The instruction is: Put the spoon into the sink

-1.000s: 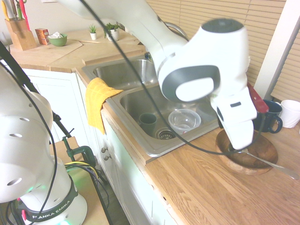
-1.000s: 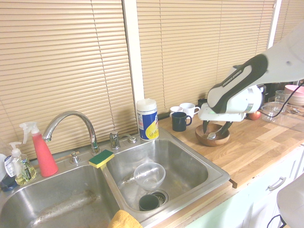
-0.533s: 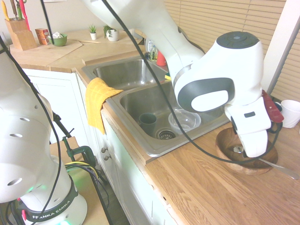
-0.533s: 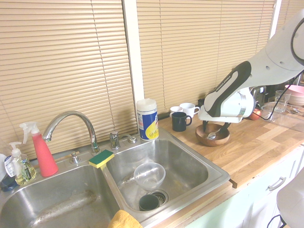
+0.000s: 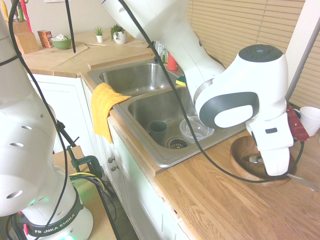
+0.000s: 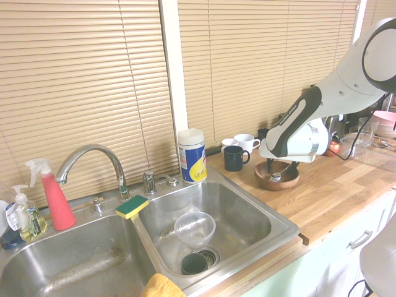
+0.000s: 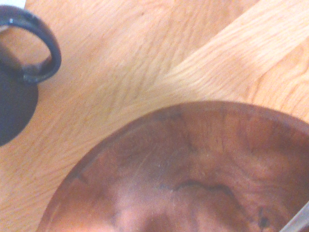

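The spoon (image 5: 303, 181) lies in a round wooden bowl (image 5: 243, 159) on the counter right of the sink (image 5: 165, 159). Its head (image 6: 276, 177) rests inside the bowl and its thin handle sticks out over the rim; a sliver of it (image 7: 297, 223) shows in the wrist view. My gripper (image 6: 279, 174) reaches down at a slant above the bowl (image 6: 277, 181). Its dark fingers (image 6: 268, 167) stand apart, one on each side of the spoon's head, and I see no grip on it. From the first exterior view the white hand hides the fingertips. The sink's right basin (image 6: 247, 218) lies left of the bowl.
The right basin holds a clear plastic cup (image 6: 194, 228) and a dark cup (image 6: 193, 263). A navy mug (image 6: 234, 158) and white mugs (image 6: 245, 142) stand behind the bowl. A yellow towel (image 5: 104, 107) hangs over the sink's front edge. A sponge (image 6: 132, 206) lies beside the tap (image 6: 91, 159).
The hand has shifted over the bowl and come down a little. Its fingers are still above the bowl and the spoon's head. The spoon has not moved.
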Robot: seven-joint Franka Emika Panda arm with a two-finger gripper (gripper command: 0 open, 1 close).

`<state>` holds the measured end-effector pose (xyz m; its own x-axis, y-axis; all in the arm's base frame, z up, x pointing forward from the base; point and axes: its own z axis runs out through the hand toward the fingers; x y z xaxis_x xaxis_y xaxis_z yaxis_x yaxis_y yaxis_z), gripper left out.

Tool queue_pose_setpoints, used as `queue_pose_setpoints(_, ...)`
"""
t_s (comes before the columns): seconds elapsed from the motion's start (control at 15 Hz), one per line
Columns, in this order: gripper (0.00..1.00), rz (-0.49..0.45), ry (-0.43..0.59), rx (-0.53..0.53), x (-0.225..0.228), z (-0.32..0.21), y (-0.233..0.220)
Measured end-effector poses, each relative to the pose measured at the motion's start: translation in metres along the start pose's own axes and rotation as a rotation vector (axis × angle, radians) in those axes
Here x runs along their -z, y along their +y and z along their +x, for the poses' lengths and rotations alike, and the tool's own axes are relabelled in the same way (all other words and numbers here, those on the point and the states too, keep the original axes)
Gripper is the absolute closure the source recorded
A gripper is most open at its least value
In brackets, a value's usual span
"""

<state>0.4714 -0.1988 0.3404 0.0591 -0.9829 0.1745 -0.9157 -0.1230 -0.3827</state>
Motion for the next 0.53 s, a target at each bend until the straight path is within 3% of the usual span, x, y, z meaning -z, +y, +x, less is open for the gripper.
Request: queue_pose_setpoints(0.53,1.0,-0.022,0.0,-0.009,-0.01,0.0,0.003)
